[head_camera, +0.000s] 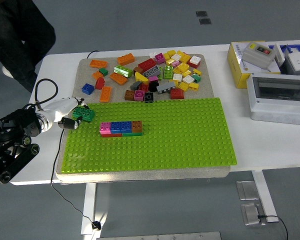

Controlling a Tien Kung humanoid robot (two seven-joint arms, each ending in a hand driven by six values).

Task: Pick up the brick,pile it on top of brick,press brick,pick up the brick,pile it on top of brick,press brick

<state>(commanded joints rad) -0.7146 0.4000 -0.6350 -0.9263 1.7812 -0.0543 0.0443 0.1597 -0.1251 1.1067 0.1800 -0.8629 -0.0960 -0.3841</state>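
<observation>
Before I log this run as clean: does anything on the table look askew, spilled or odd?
Nothing stands out. The loose bricks lie jumbled on the mat behind the green baseplate, as a supply pile would. The short stacked row sits square on the studs. The left hand holds a green brick at the baseplate's left corner.
</observation>
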